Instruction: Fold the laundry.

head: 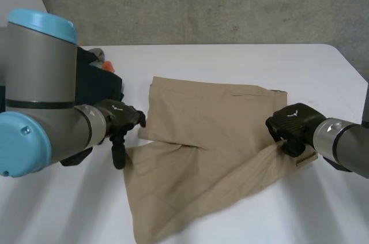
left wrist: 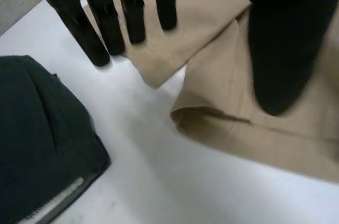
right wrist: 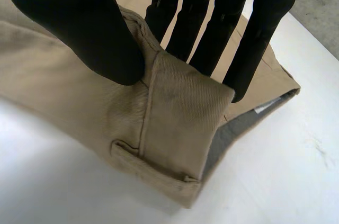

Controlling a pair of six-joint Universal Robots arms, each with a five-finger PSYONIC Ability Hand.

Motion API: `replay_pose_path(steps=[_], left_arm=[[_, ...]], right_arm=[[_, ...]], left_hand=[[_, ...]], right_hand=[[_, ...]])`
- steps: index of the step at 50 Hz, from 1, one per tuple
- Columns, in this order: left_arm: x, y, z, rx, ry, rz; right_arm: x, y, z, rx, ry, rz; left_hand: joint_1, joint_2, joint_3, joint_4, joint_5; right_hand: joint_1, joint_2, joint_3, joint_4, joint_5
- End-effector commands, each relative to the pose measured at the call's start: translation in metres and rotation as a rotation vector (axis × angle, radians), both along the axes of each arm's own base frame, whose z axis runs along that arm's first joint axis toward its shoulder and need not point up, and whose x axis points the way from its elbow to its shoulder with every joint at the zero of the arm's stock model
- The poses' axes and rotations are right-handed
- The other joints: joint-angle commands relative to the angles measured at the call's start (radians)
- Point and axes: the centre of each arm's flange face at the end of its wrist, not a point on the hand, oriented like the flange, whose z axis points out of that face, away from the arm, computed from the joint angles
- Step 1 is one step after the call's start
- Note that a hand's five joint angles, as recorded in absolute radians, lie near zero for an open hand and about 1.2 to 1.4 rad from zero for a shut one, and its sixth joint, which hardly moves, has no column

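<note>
Tan trousers (head: 207, 140) lie mid-table (head: 230, 59). Toward the right edge, the right hand (head: 291, 123) pinches their waistband between thumb and fingers. The left hand (head: 118, 123) hangs straight-fingered over the opposite hem, holding nothing. It likely should grip first, so both hands lift evenly.

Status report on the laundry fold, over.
Left robot hand open, fingers at the tan pants' edge. Right robot hand pinching the waistband. Pants rumpled on the table, fold unfinished. Dark garment at left, apart from the pants.
</note>
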Motion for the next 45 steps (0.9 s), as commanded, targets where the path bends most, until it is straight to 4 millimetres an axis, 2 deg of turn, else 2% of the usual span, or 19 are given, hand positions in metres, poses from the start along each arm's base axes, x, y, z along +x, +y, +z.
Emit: replay_pose_path(steps=[1,3,7,11,15,18,25,28,30,31,33,37,39,41,42,45], left_arm=[[0.009,0.025,0.019,0.086,0.138,0.090],[0.010,0.036,0.021,0.106,0.154,0.088],[0.010,0.069,0.017,0.148,0.152,0.029],[0.005,0.092,0.008,0.170,0.128,-0.019],[-0.002,0.107,0.002,0.154,0.120,-0.047],[-0.007,0.107,-0.004,0.134,0.116,-0.042],[-0.019,0.106,-0.032,0.159,0.047,-0.031],[-0.025,0.108,-0.042,0.173,0.027,-0.046],[-0.028,0.107,-0.047,0.172,0.019,-0.045],[-0.031,0.103,-0.050,0.157,0.015,-0.038],[-0.032,0.100,-0.052,0.135,0.012,-0.023],[-0.030,0.091,-0.053,0.107,0.003,0.015],[-0.027,0.091,-0.052,0.129,0.001,0.003],[-0.025,0.097,-0.050,0.156,-0.006,-0.032],[-0.023,0.106,-0.047,0.193,-0.019,-0.081],[-0.020,0.118,-0.045,0.251,-0.057,-0.170]], right_arm=[[0.003,-0.002,-0.001,-0.018,-0.053,-0.027],[0.004,-0.005,-0.002,-0.028,-0.069,-0.037],[0.004,-0.007,-0.003,-0.025,-0.108,-0.073],[0.004,-0.010,-0.002,-0.024,-0.143,-0.113],[0.002,-0.014,-0.002,-0.035,-0.169,-0.141],[0.002,-0.014,-0.004,-0.029,-0.174,-0.147],[-0.003,-0.015,-0.007,-0.027,-0.173,-0.167],[-0.005,-0.014,-0.008,-0.024,-0.170,-0.179],[-0.006,-0.013,-0.009,-0.021,-0.166,-0.179],[-0.007,-0.011,-0.008,-0.019,-0.164,-0.182],[-0.009,-0.011,-0.007,-0.019,-0.165,-0.185],[-0.018,-0.011,-0.001,-0.030,-0.164,-0.206],[-0.022,-0.005,-0.001,-0.014,-0.118,-0.182],[-0.024,0.006,-0.005,0.024,-0.045,-0.125],[-0.027,0.020,-0.010,0.066,0.053,-0.038],[-0.037,0.037,-0.017,0.118,0.214,0.097]], left_hand=[[-0.093,-0.168,-0.185,-0.176,-0.180],[-0.099,-0.174,-0.191,-0.182,-0.186],[-0.093,-0.168,-0.185,-0.176,-0.181],[-0.073,-0.147,-0.165,-0.155,-0.160],[-0.052,-0.127,-0.144,-0.135,-0.139],[-0.049,-0.124,-0.141,-0.132,-0.137],[0.021,-0.053,-0.071,-0.061,-0.066],[0.170,0.096,0.079,0.088,0.083],[0.393,0.318,0.301,0.310,0.306],[0.731,0.657,0.639,0.649,0.644],[1.062,0.987,0.970,0.979,0.975],[1.087,1.012,0.995,1.004,0.999],[1.087,1.012,0.995,1.004,0.999],[1.087,1.012,0.995,1.004,0.999],[1.087,1.012,0.995,1.004,0.999],[1.087,1.012,0.995,1.004,0.999]], right_hand=[[0.284,0.219,0.215,0.202,0.208],[0.284,0.219,0.215,0.202,0.208],[0.284,0.219,0.215,0.202,0.208],[0.284,0.219,0.215,0.202,0.208],[0.284,0.219,0.215,0.202,0.208],[0.284,0.219,0.215,0.202,0.208],[0.284,0.219,0.215,0.202,0.208],[0.284,0.219,0.215,0.202,0.208],[0.284,0.219,0.215,0.202,0.208],[0.284,0.219,0.215,0.202,0.208],[0.284,0.219,0.215,0.202,0.208],[0.284,0.219,0.215,0.202,0.208],[0.284,0.219,0.215,0.202,0.208],[0.284,0.219,0.215,0.202,0.208],[0.284,0.219,0.215,0.202,0.208],[0.284,0.219,0.215,0.202,0.208]])
